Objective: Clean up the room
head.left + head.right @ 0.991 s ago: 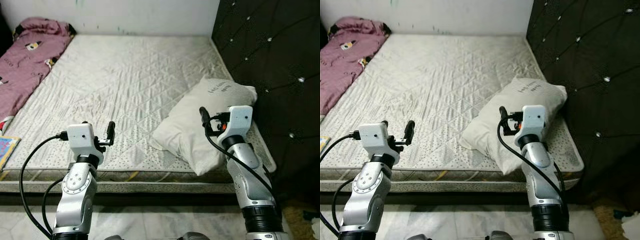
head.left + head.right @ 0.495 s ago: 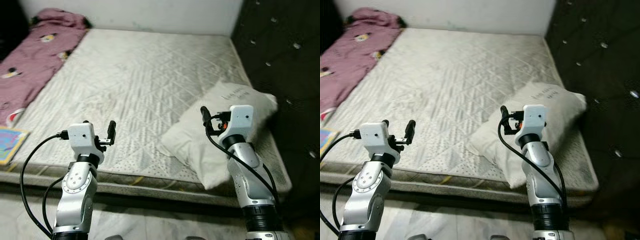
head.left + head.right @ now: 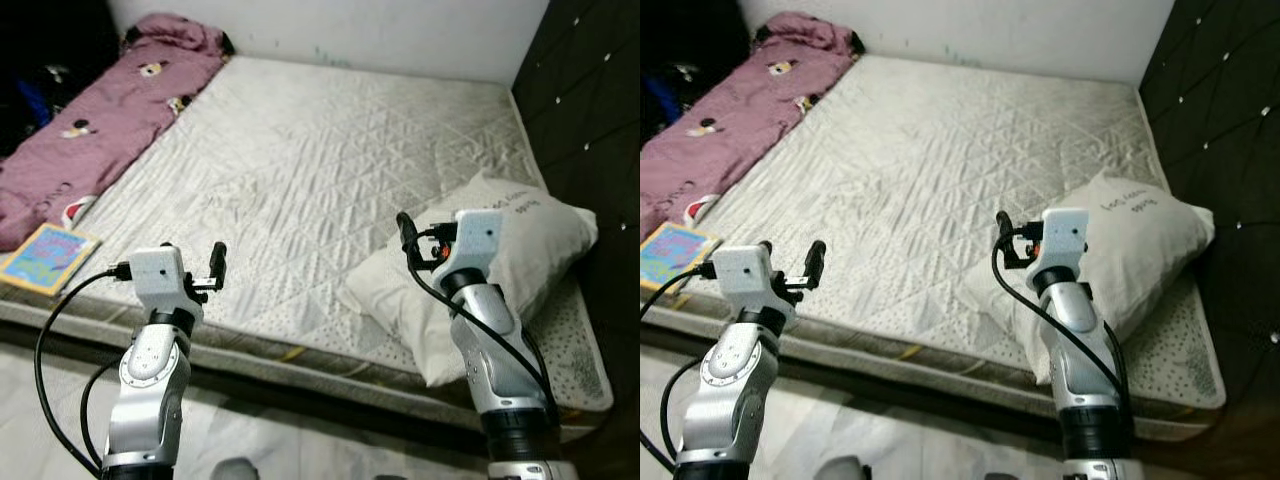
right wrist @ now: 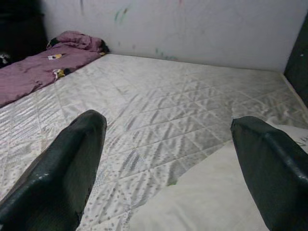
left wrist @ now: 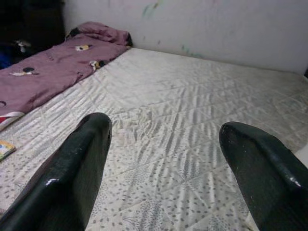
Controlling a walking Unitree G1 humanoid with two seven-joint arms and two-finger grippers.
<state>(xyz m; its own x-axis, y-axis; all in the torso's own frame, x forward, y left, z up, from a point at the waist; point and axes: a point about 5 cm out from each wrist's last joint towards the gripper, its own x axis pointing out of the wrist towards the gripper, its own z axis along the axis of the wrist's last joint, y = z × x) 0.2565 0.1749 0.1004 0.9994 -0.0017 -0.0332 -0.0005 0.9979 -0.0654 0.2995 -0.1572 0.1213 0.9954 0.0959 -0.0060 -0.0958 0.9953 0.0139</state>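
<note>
A bed with a grey quilted mattress (image 3: 330, 150) lies before me. A white pillow (image 3: 520, 250) rests on its right near corner, by the black headboard. A maroon blanket (image 3: 100, 120) with cartoon prints is bunched along the left side. A colourful book (image 3: 48, 258) lies on the left near edge. My left gripper (image 3: 193, 252) hovers open over the near edge of the mattress, holding nothing. My right gripper (image 3: 425, 235) is raised in front of the pillow, open and holding nothing. In the wrist views the left gripper (image 5: 166, 139) and right gripper (image 4: 168, 139) look across the mattress with fingers spread.
A black tufted headboard (image 3: 590, 90) stands along the right side. A white wall (image 3: 350, 30) closes the far end. Dark clutter (image 3: 40, 70) sits beyond the blanket at far left. Pale floor (image 3: 50, 400) runs in front of the bed.
The camera has shifted, so the bed now sits further right and the book and more blanket are in view. Both arms hold the same pose, grippers still open.
</note>
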